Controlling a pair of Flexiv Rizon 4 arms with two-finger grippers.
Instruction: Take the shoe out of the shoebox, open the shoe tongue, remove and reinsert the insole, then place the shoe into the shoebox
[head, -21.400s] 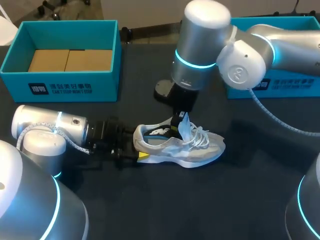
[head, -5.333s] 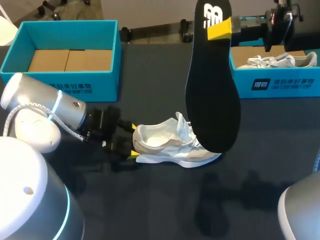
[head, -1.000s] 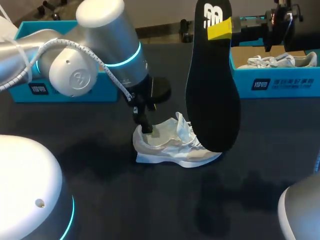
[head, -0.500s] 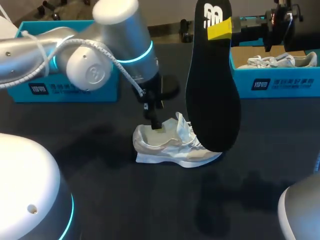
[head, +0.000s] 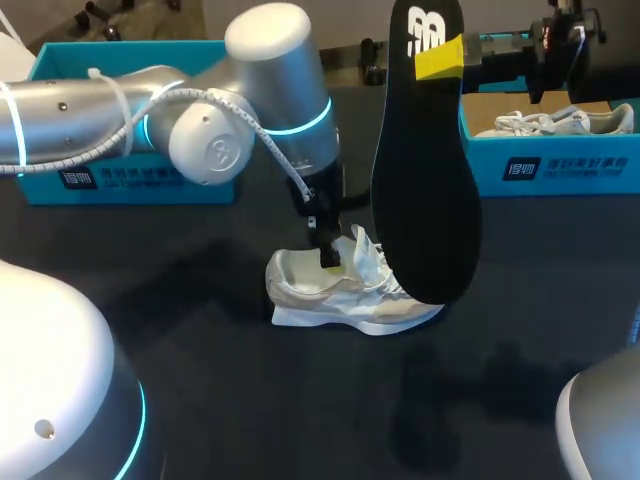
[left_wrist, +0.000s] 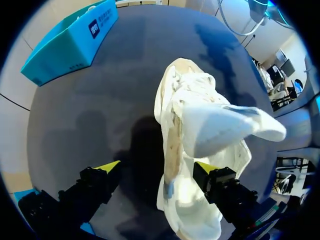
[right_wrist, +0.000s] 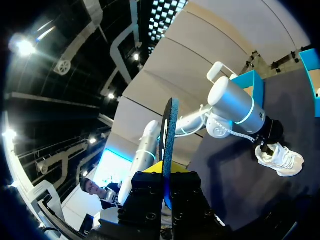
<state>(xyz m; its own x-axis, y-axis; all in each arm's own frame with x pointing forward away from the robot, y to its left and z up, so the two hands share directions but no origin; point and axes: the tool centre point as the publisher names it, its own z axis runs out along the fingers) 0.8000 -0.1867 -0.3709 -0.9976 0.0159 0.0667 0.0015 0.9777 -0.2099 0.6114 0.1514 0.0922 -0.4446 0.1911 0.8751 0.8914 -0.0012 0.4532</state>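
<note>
A white shoe (head: 350, 292) stands upright on the dark table, tongue (head: 366, 252) pulled up. My left gripper (head: 328, 257) points down into the shoe's mouth beside the tongue. In the left wrist view it (left_wrist: 156, 167) is open, the shoe's collar (left_wrist: 172, 150) between its fingers and the tongue (left_wrist: 225, 127) ahead of it. The black insole (head: 425, 170) hangs upright in the air above the shoe, my right gripper (head: 440, 58) shut on its heel end. Seen edge-on in the right wrist view, the insole (right_wrist: 168, 135) stands between the fingers (right_wrist: 165, 172), the shoe (right_wrist: 280, 160) far below.
A teal shoebox (head: 545, 160) at the back right holds another white shoe (head: 555, 122). A second teal shoebox (head: 60, 172) at the back left is mostly hidden behind my left arm (head: 210, 130). Bare dark table lies in front of the shoe.
My left arm has swung to the right, carrying its gripper from the heel end of the shoe's opening toward the tongue. The right arm has lifted the insole out of the shoe.
</note>
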